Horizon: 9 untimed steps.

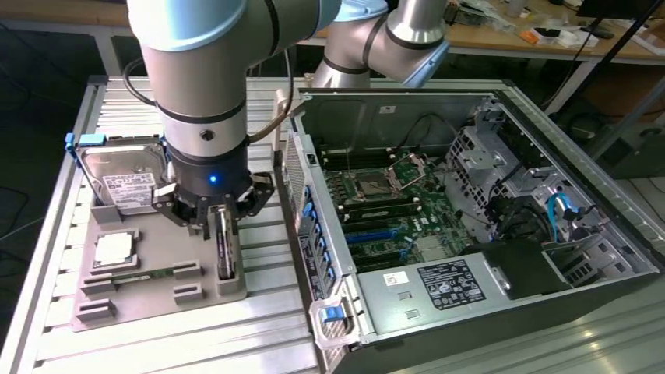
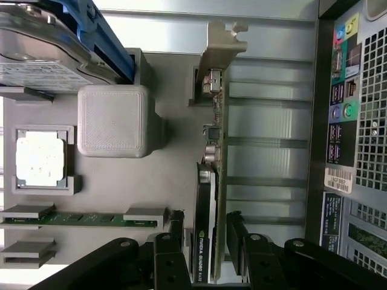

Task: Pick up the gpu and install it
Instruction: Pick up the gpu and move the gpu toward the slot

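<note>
Here the gpu (image 1: 223, 251) stands on its long edge in a slot of the grey holder tray (image 1: 156, 296), along the side of the tray nearest the open computer case (image 1: 437, 97). Its silver end bracket (image 2: 221, 45) is at the end of the card farthest from the fingers, and a label reading NVIDIA QUADRO shows on the cooler. The gripper (image 1: 220, 222) hangs directly over the card with its jaws open and one black finger on each side of the board. A clear gap separates one finger (image 2: 176, 222) from the card; the other finger (image 2: 234, 225) sits close to the opposite face, though whether it touches cannot be told. The card is not lifted and remains seated in its slot. Elsewhere on the tray, toward the exterior view's left, lie a slim green RAM stick (image 1: 140, 276) in its cradle, a square processor (image 1: 112, 248) in a frame, and a silver hard drive (image 1: 123, 178) with a blue frame, propped at a tilt. The tray rests on a slatted aluminium table (image 1: 260, 339). At the exterior view's right the case lies with its open side upward, the green motherboard (image 1: 385, 210) exposed
</note>
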{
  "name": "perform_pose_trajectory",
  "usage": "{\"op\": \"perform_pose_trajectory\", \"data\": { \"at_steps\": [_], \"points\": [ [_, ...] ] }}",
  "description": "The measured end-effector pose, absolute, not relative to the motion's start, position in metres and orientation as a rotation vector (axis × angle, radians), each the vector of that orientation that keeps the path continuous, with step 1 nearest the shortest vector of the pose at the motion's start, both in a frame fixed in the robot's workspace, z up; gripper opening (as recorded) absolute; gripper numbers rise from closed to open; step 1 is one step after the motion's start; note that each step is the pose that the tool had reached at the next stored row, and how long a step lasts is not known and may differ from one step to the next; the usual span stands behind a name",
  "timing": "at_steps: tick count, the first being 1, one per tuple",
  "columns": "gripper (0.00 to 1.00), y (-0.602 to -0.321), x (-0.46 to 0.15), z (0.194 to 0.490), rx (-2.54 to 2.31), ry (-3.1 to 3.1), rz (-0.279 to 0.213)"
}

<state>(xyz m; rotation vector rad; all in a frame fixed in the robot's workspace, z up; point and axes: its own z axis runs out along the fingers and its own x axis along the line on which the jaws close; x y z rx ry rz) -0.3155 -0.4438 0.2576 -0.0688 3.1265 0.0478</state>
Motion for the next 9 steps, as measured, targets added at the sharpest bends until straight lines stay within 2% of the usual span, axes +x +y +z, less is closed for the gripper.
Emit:
{"op": "perform_pose_trajectory", "data": {
  "at_steps": [9],
  "points": [
    [0.42, -0.4374, -0.3153, 0.2519, -0.069, 3.127, 0.048]
  ]
}}
